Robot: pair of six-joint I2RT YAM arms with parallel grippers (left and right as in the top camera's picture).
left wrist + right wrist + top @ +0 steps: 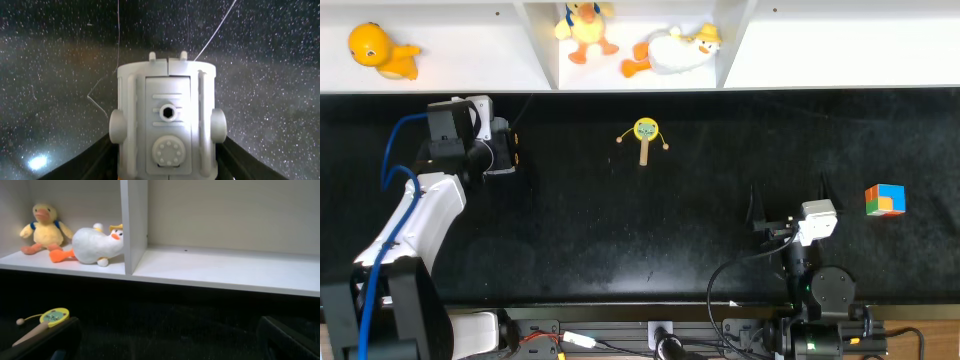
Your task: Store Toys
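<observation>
My left gripper [510, 150] is at the table's far left, near the shelf, shut on a grey cylinder-shaped toy robot [167, 120] that stands between its dark fingers [92, 160]. A small rattle drum [645, 135] with a wooden handle lies on the black table at mid-back and also appears as the rattle drum [47, 320] from the right wrist. A multicoloured cube [885, 200] sits at the far right. My right gripper [788, 200] stays raised at the front right, open and holding nothing, facing the shelf.
The white shelf [640, 82] runs along the back edge. Its left compartment holds an orange duck [380, 50]. The middle one holds a yellow duck [585, 30] and a white goose [675, 50]. The right compartment [225, 265] is bare.
</observation>
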